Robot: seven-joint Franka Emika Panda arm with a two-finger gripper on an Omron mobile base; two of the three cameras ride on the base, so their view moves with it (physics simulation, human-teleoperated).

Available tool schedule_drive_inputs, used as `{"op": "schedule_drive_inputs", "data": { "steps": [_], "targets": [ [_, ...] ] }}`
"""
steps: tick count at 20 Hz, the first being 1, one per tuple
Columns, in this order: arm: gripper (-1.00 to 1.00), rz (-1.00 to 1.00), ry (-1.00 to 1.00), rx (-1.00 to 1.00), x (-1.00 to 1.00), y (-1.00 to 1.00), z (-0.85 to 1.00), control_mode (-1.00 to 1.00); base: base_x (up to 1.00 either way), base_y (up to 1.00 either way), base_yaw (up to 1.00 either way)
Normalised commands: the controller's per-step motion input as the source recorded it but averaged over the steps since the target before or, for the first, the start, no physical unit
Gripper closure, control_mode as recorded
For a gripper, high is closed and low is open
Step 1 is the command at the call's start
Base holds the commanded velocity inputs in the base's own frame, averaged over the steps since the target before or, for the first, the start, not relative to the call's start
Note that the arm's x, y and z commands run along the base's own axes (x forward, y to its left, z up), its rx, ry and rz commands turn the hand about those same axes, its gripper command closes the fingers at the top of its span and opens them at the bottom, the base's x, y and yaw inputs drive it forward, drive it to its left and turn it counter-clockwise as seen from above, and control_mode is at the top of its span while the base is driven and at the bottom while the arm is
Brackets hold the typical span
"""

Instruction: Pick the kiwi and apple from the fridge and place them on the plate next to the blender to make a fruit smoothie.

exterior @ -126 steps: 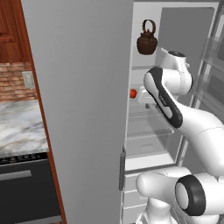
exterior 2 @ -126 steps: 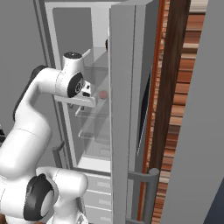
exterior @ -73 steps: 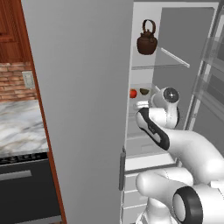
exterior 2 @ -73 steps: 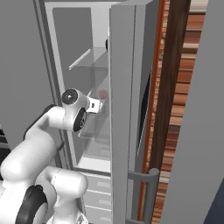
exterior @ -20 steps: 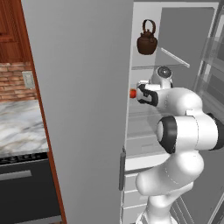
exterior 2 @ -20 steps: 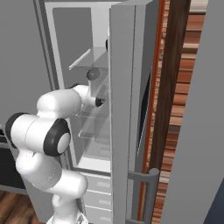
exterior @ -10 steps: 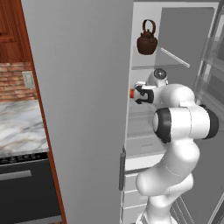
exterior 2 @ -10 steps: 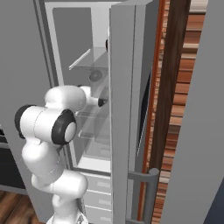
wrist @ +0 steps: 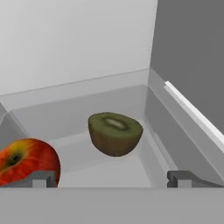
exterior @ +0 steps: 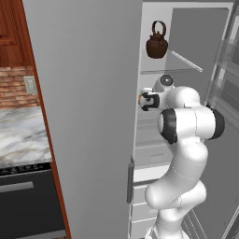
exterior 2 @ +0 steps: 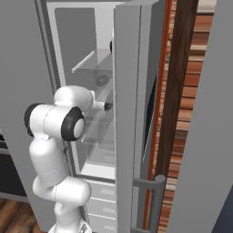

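Where its top is cut, the kiwi (wrist: 115, 133) shows green flesh.

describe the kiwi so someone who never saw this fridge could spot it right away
Look inside the open fridge, on the pale shelf the arm reaches into. In the hand view two fruits sit there: the kiwi lies in the middle, ahead of the open fingers. It is the olive-brown one with a green cut face, unlike the red apple beside it.

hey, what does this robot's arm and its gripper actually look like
The arm is glossy white, built from rounded bulbous segments with dark grey to black bands at the joints. The gripper ends in two small dark grey blocky finger tips. No cables or markings are visible.
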Motion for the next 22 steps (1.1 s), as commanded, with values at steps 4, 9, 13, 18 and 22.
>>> {"op": "schedule_drive_inputs", "data": {
  "steps": [4, 9, 13, 18, 22],
  "targets": [
    [-1.00, 0.00, 0.04, 0.01, 0.34, 0.00, -0.04, -1.00, 0.00, 0.00, 0.00],
    [-1.00, 0.00, 0.02, 0.02, 0.22, -0.06, -0.23, -1.00, 0.00, 0.00, 0.00],
    [-1.00, 0.00, 0.00, 0.02, 0.14, -0.08, -0.25, -1.00, 0.00, 0.00, 0.00],
    [-1.00, 0.00, 0.03, 0.03, 0.22, -0.13, -0.15, -1.00, 0.00, 0.00, 0.00],
    [-1.00, 0.00, 0.05, 0.00, 0.18, -0.03, -0.28, -1.00, 0.00, 0.00, 0.00]
  ]
}}
